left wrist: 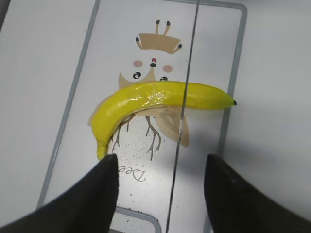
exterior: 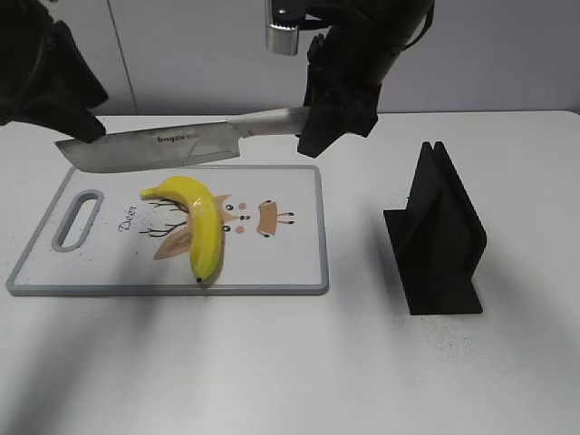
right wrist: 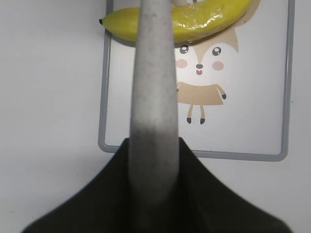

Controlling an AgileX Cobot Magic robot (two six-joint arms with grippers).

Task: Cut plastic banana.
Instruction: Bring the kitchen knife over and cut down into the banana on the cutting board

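Nearest the exterior camera is bare white table [exterior: 272, 362]. On it, right of centre, stands a black knife holder [exterior: 439, 236], upright, well apart from everything else.

Left of centre lies the cutting board [exterior: 290, 263] — white, grey-rimmed, with a cartoon deer print and a handle slot at its left end. The plastic banana [exterior: 201, 227] lies on the board, across the deer print, dark tip towards the near edge of the board, stem end towards the upper left. It appears whole.

Above the board's far edge hangs the knife [exterior: 154, 149], blade level, pointing to the left of the frame and clear of the banana. My right gripper [exterior: 326, 122] is clenched on the knife handle (in my right wrist view the handle runs straight up the middle of the frame from between the jaws, crossing over the banana).

My left gripper [left wrist: 160, 194] hangs above the board with its fingers [left wrist: 97, 194] spread apart and grasping nothing — in the left wrist view the blade shows edge-on as a thin line between them, crossing the banana.
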